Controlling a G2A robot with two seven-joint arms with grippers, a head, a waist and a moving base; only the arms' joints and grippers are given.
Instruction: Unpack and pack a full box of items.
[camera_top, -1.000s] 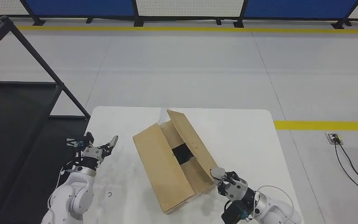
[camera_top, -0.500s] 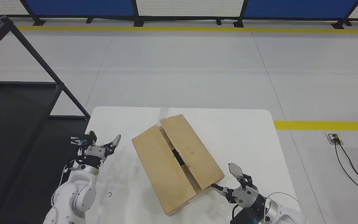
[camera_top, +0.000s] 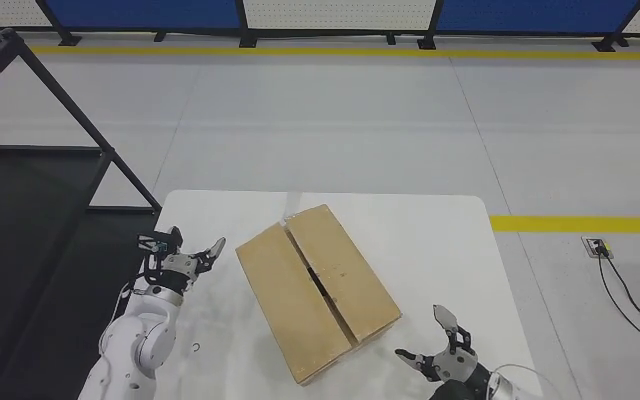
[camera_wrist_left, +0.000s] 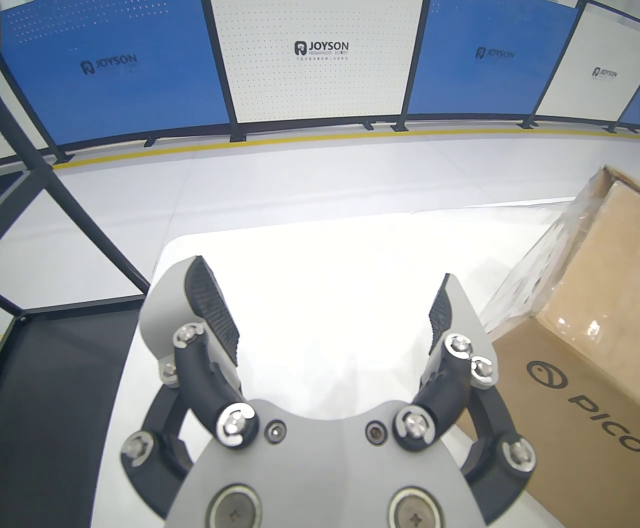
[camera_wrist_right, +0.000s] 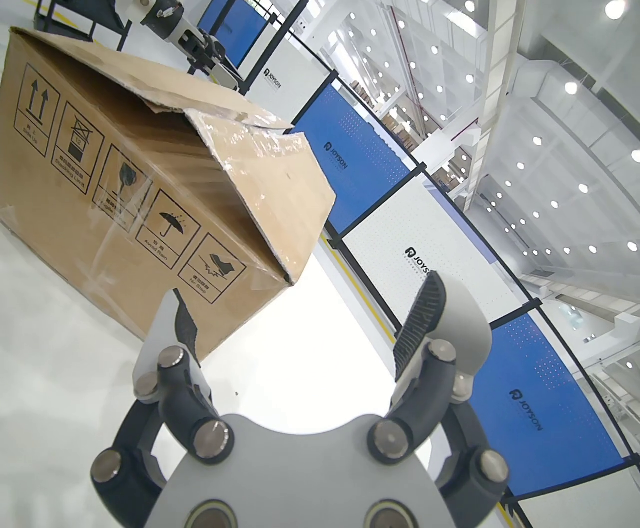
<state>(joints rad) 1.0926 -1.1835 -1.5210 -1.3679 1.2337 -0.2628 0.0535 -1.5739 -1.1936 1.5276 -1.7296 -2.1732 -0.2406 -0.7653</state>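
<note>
Nearest, just off the box's (camera_top: 315, 290) near right corner: right gripper (camera_top: 425, 337), spread wide, nothing held, clear of the cardboard. Seen from its wrist, the same gripper (camera_wrist_right: 305, 295) aimed at that corner of the box (camera_wrist_right: 125, 175), with handling symbols on the side and wrinkled clear tape (camera_wrist_right: 240, 125) across the top edge.

A little farther, left of the box and near its left side: left gripper (camera_top: 195, 240), likewise wide open and empty, not touching. Seen from its wrist, gripper (camera_wrist_left: 322, 275) over bare table, box (camera_wrist_left: 575, 350) just off to one side.

Between the two: the box itself, askew on the white table (camera_top: 430, 230), both top flaps (camera_top: 340, 265) folded down, a narrow dark seam between them, contents hidden.

Left of the box, off the table: black rack (camera_top: 40, 260).

Beyond the box: pale floor (camera_top: 330, 120), then a yellow line (camera_top: 300, 50), then blue and white panels (camera_top: 140, 12).
</note>
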